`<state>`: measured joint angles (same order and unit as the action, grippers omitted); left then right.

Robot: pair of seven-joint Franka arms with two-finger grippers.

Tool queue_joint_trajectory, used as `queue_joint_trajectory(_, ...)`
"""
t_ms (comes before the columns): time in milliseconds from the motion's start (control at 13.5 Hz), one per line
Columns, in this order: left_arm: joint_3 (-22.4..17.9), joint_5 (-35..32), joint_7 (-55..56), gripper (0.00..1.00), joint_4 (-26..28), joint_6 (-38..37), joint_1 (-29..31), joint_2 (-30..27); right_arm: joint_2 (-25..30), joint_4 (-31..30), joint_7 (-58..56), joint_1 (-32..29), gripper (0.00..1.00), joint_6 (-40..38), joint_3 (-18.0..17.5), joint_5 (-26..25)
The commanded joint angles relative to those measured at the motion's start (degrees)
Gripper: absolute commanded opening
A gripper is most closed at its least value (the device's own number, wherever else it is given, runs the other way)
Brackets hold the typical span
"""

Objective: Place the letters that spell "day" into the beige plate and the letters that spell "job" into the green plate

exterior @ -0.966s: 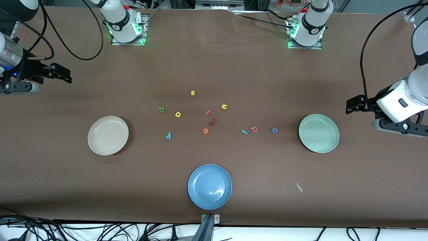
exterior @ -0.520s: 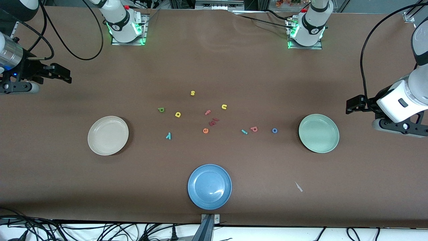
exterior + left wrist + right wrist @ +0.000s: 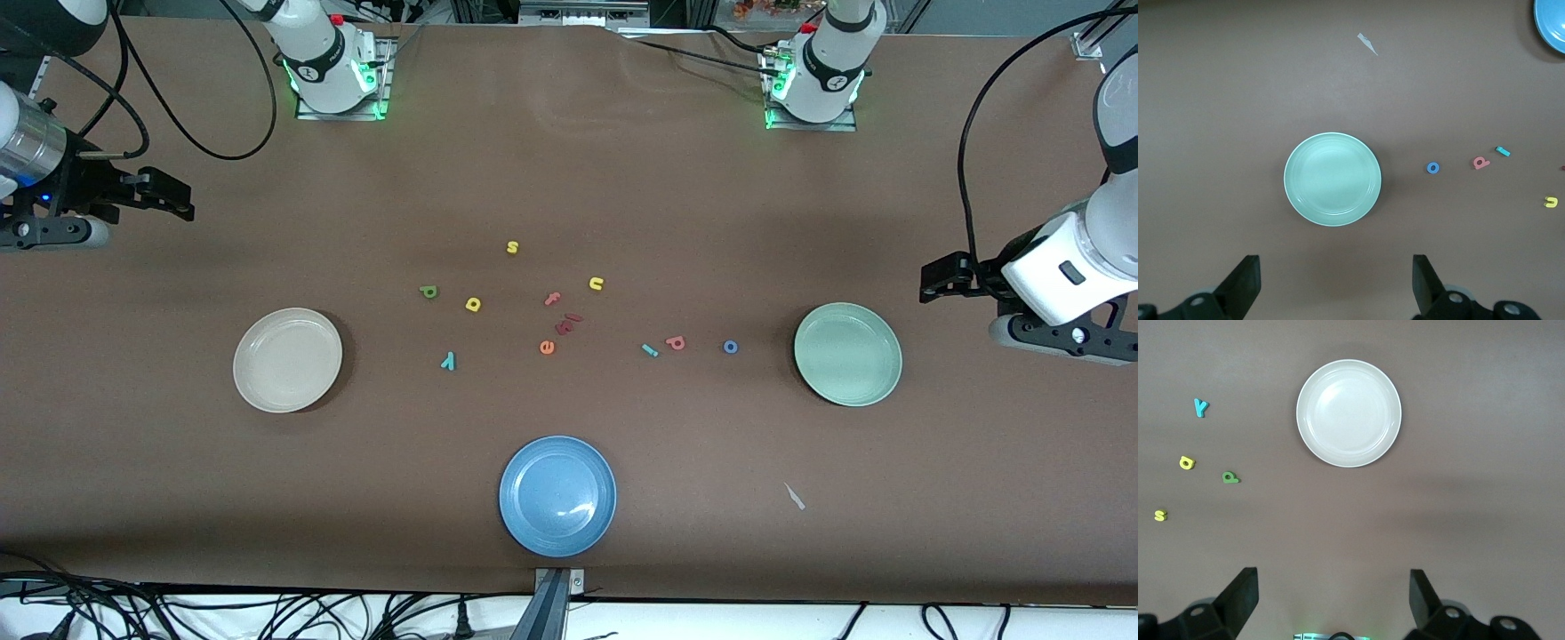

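A: Grippers?
B: Left gripper (image 3: 1331,283) hangs at the left arm's end of the table, right gripper (image 3: 1331,600) at the right arm's end; fingers apart on both, nothing held.
A: Letters?
B: Mid-table, none plated. Yellow a (image 3: 473,305), teal y (image 3: 449,360), green d (image 3: 428,292) sit toward the beige plate (image 3: 258,391); blue o (image 3: 730,347), pink b (image 3: 677,342), yellow j (image 3: 650,350) toward the green plate (image 3: 813,378).

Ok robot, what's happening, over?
Left claw open near the green plate. Right claw open near the beige plate. Both plates empty. Nothing in the way.
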<state>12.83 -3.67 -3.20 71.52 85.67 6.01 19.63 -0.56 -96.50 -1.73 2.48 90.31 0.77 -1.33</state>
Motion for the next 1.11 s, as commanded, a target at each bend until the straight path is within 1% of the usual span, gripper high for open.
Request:
queue_joint_trajectory(0,0.27,-0.99,0.13,1.0,0.02,0.28,0.4,-0.65,-1.02,1.66,-1.08,-0.02,1.0,-1.19,-0.15,0.36)
queue_joint_trajectory(594,0.18,-1.17,0.12,1.0,-0.77,0.37,0.05,-0.03,-1.45,1.66,-1.26,0.07,1.0,-1.28,-0.5,0.54)
queue_joint_trajectory(1040,0.09,-1.34,-0.57,1.0,-0.77,0.37,0.14,-0.03,-1.72,1.66,-1.08,2.35,1.0,-2.33,-0.59,0.71)
